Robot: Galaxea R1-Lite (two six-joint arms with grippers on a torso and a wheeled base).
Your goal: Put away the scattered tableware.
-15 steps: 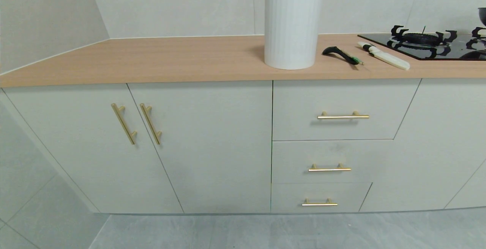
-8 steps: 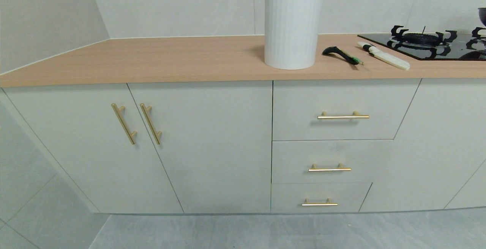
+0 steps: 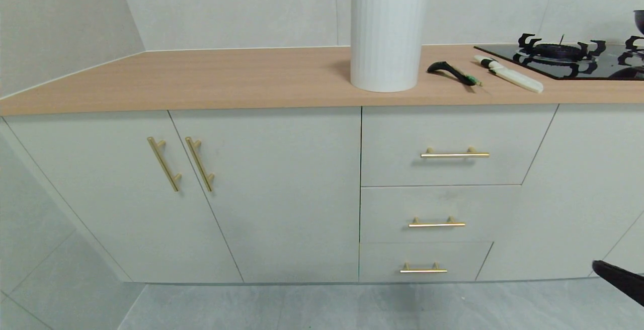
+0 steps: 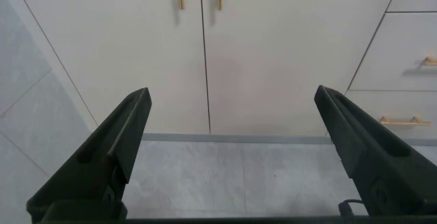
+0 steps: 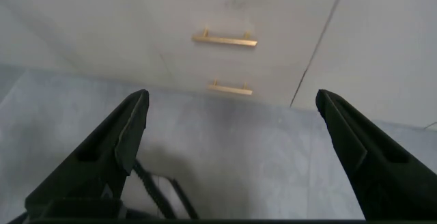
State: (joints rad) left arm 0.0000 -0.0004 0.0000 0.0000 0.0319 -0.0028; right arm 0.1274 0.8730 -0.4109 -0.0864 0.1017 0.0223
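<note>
On the wooden worktop (image 3: 226, 78) stands a tall white ribbed container (image 3: 387, 33). Just right of it lie a black-handled peeler (image 3: 451, 72) and a white knife (image 3: 510, 74). My left gripper (image 4: 232, 95) is open and holds nothing, low near the floor in front of the two cupboard doors (image 4: 205, 53). My right gripper (image 5: 232, 98) is open too, with nothing between its fingers, above the floor before the lower drawers (image 5: 224, 41). One dark fingertip (image 3: 621, 278) of it pokes in at the head view's lower right corner.
A black gas hob (image 3: 568, 58) sits at the worktop's right end. Below are two doors with gold handles (image 3: 163, 164) and three drawers with gold handles (image 3: 454, 154), all closed. Grey tiled floor (image 3: 302, 310) lies in front.
A dark fingertip of the right gripper has come into the head view at the lower right. Nothing on the worktop has moved.
</note>
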